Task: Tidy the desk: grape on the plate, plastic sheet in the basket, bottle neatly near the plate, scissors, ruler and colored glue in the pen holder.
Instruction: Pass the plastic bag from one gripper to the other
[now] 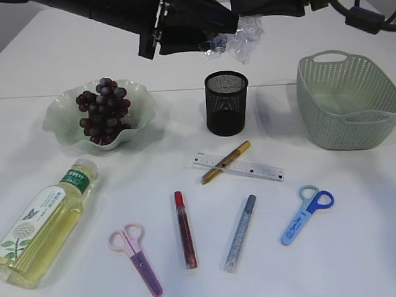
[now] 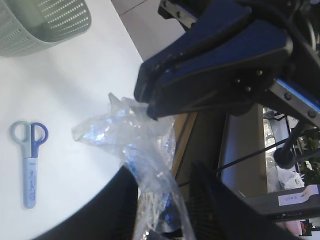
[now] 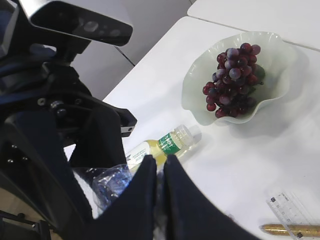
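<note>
Two scissors (image 1: 136, 258), three glue pens (image 1: 185, 229), one ruler (image 1: 238, 166), one bottle (image 1: 42, 224)

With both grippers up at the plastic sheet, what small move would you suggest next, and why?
Probably carry the plastic sheet rightward over the basket. The right gripper looks shut on it, the left gripper's jaws stand apart, and the sheet hangs above the pen holder, short of the basket.

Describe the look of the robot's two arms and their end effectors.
Both arms are black with angular housings. The left end effector has broad, flat black fingers; the right end effector looks the same. A black cable loops along the right arm.
</note>
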### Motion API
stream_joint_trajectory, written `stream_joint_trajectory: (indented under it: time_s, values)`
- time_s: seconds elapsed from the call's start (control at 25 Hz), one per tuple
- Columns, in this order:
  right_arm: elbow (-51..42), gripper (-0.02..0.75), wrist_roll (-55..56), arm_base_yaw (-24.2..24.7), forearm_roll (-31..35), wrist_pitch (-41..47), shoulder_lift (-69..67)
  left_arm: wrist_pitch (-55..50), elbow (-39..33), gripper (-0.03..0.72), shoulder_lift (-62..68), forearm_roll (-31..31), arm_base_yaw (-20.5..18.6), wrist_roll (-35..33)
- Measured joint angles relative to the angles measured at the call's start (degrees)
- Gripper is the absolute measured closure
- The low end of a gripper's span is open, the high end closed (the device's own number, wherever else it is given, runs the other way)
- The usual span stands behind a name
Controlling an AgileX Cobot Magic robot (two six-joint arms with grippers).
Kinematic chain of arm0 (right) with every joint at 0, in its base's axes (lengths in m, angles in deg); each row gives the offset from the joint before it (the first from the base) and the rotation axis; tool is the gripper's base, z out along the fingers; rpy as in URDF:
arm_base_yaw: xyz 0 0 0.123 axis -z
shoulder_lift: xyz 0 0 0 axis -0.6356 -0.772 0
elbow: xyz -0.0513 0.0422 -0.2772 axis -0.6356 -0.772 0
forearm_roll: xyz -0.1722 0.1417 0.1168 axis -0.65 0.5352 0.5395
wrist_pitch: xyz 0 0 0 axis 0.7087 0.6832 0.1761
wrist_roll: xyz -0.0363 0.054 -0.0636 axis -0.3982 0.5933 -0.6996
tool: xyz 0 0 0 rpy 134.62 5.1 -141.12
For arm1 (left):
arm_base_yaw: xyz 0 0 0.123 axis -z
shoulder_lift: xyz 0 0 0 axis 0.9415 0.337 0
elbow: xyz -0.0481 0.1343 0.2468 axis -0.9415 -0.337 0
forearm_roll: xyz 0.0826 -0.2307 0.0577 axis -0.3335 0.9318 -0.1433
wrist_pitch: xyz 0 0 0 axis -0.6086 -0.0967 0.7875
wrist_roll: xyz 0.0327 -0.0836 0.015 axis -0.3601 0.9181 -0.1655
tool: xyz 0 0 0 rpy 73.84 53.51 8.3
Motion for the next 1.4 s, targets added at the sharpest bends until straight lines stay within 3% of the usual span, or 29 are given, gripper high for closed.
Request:
stream_joint_trajectory:
  time_s: [0.56, 1.16, 1.4]
  values:
    - [0.0, 0.699, 0.0, 0.0, -0.4, 0.0, 0.0, 0.1, 0.5, 0.309, 0.2, -0.4, 0.0, 0.0]
    - [0.0, 0.7, 0.5, 0.0, -3.4, 0.2, 0.0, 1.8, 0.5, 0.305, 0.6, -13.4, -3.5, 2.3]
    - [0.5, 0.7, 3.6, 0.1, -9.7, -2.0, 0.0, 0.9, 0.5, 0.304, 0.6, -16.1, -3.5, 3.3]
